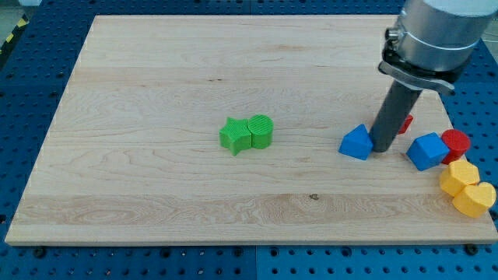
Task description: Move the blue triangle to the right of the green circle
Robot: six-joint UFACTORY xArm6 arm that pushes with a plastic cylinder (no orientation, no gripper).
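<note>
The blue triangle (356, 143) lies on the wooden board at the view's right of centre. The green circle (261, 131) sits near the middle of the board, touching a green star (234, 135) on its left. My tip (382, 148) rests on the board right against the blue triangle's right side. The triangle is well to the right of the green circle, with a wide gap between them.
A red block (405, 123) is partly hidden behind the rod. A blue cube (427, 151), a red circle (456, 143) and two yellow blocks (459, 176) (474, 199) cluster at the board's right edge (486, 155).
</note>
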